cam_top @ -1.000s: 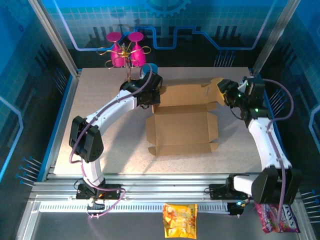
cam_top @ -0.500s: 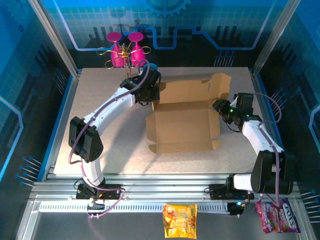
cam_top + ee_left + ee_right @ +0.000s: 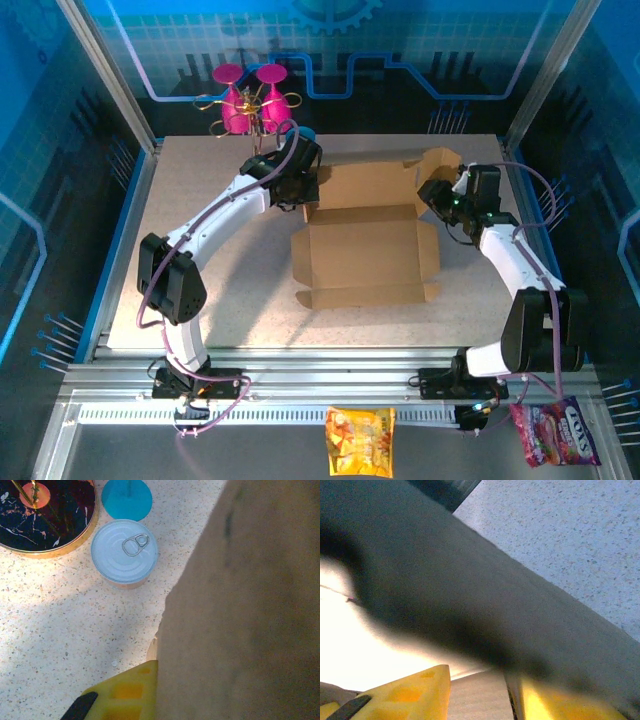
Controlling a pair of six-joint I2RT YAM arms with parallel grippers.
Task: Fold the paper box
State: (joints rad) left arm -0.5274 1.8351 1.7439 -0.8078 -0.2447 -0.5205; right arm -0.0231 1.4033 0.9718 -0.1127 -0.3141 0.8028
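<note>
Item: paper box [image 3: 365, 255], partly folded, open-topped, centre of tabletop [image 3: 200, 200]. Left end effector [image 3: 305, 197]: clamped on the box's rear-left corner. Right end effector [image 3: 438, 198]: fingers [image 3: 405, 692] narrowly parted at the rear-right flap.

The speckled surface [image 3: 200, 175] carries the brown paper box [image 3: 365, 255], a sealed tin can [image 3: 124, 553] and a gold-rimmed dark tray [image 3: 60, 515].

Can [image 3: 124, 553] left of paper box [image 3: 240, 610]
</note>
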